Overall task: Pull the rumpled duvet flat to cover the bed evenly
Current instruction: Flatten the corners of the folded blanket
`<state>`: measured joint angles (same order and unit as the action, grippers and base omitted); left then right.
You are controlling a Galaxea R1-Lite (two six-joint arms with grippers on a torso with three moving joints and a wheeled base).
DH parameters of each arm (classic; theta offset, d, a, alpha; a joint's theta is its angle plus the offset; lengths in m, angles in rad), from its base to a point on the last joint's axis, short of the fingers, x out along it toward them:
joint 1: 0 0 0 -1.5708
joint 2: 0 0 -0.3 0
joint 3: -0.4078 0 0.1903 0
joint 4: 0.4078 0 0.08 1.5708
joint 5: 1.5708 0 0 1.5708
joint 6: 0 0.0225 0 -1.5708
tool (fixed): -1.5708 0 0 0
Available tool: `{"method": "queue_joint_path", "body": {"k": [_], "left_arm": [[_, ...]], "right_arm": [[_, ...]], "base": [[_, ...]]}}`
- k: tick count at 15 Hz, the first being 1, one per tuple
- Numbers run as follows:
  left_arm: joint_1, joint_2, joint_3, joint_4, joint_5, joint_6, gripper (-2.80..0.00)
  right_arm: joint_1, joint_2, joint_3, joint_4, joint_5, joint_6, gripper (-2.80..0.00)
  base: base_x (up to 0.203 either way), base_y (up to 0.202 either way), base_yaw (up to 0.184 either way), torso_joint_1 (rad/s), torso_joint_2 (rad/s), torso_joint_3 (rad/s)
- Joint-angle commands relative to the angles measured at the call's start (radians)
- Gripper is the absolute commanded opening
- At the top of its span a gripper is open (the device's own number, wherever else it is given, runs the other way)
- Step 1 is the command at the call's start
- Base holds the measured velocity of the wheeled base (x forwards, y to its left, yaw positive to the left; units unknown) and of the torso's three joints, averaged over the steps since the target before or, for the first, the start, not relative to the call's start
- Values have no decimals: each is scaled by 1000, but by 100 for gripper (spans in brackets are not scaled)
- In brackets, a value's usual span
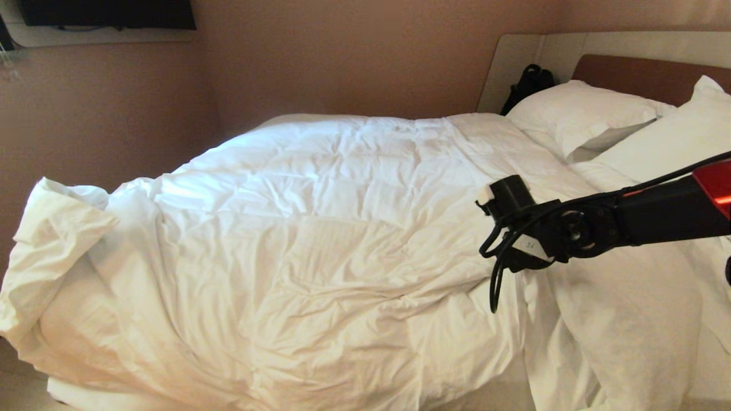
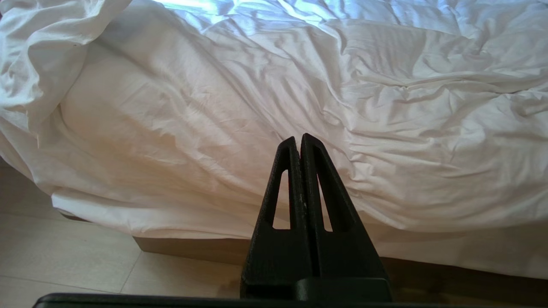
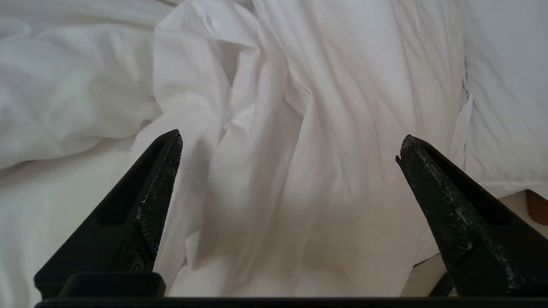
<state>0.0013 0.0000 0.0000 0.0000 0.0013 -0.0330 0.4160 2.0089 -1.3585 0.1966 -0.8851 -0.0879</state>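
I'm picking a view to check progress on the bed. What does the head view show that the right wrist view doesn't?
Only the head view: the whole bed, two pillows, a black bag by the headboard and the right arm. Only the right wrist view: the right claw, wide open over bunched folds. Both: the rumpled duvet.

Head view looks down over the bed (image 1: 320, 365); both wrist views face its duvet (image 2: 385, 107) closely.
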Motion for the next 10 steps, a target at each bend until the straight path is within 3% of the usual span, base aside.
{"method": "queue_joint_path", "body": {"k": [1,10], "left_arm": [[0,0,0,0,-1,-1,-280],[0,0,0,0,-1,-1,-280]], "right_arm": [[-2,-9,19,-1,-6,0,0],[-51,9,21,-2,-31,0,0]], "base": [[0,0,0,0,0,0],[0,0,0,0,0,0]]}}
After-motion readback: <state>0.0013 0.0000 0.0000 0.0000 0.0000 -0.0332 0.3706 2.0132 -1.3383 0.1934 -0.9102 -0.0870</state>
